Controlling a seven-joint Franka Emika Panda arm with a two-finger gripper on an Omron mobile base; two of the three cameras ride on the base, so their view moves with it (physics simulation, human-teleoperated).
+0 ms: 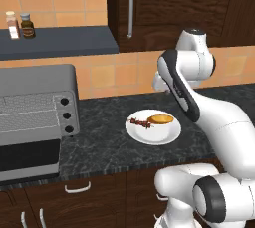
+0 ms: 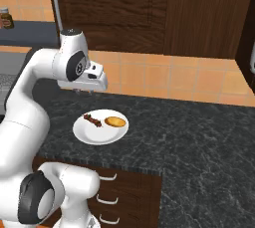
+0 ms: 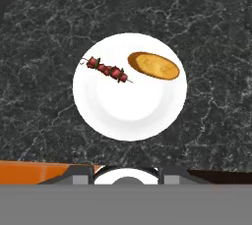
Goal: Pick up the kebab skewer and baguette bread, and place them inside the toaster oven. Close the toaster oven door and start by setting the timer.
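A white plate (image 3: 129, 117) on the dark stone counter carries the kebab skewer (image 3: 108, 70) with dark red chunks and, just right of it, the golden baguette bread (image 3: 153, 66). The skewer (image 1: 141, 122) and bread (image 1: 162, 119) lie apart on the plate (image 1: 154, 135). My gripper (image 2: 82, 91) hangs well above the plate, pointing down over the skewer (image 2: 92, 119) and bread (image 2: 115, 121), holding nothing; its jaw gap is too small to read. The grey toaster oven (image 1: 37, 80) stands at the left, wire rack showing, its dark glass door (image 1: 29, 157) folded down.
Two spice jars (image 1: 20, 25) stand on a dark shelf above the oven. A dark wall cabinet with a long handle (image 1: 130, 8) hangs behind the arm. Bare counter stretches right of the plate (image 2: 199, 132). Drawers with handles (image 1: 77, 188) sit below the counter edge.
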